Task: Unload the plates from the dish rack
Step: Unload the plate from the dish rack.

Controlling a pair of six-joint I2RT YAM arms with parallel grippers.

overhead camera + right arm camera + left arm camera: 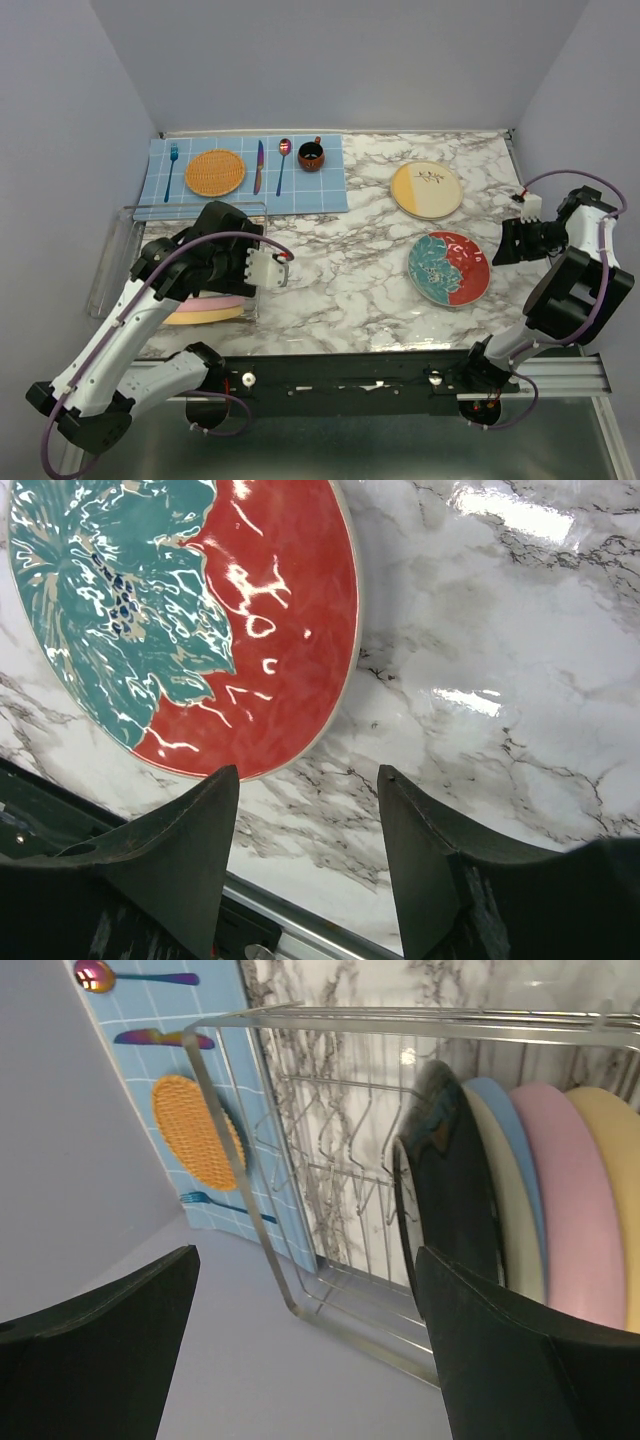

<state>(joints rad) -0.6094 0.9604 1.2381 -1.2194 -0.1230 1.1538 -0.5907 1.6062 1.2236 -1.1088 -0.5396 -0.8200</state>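
Observation:
The dish rack [190,208] stands at the left of the table, largely hidden under my left arm. Its wires [240,1190] hold upright plates: a black one [450,1190], then beige, blue [505,1125], pink [565,1190] and yellow-orange [612,1170]. My left gripper [281,271] [305,1260] is wide open at the rack's right end, with its right finger close beside the black plate and nothing between the fingers. A cream-and-yellow plate [427,189] and a teal-and-red plate [449,268] [200,610] lie flat on the marble. My right gripper [505,243] [308,775] hovers open just right of the teal-and-red plate.
A blue checked placemat [330,185] at the back carries a fork [171,170], an orange woven disc [214,172], a knife [259,165], a spoon [284,165] and a dark red cup [311,155]. Walls close in on three sides. A metal rail [560,375] runs along the front.

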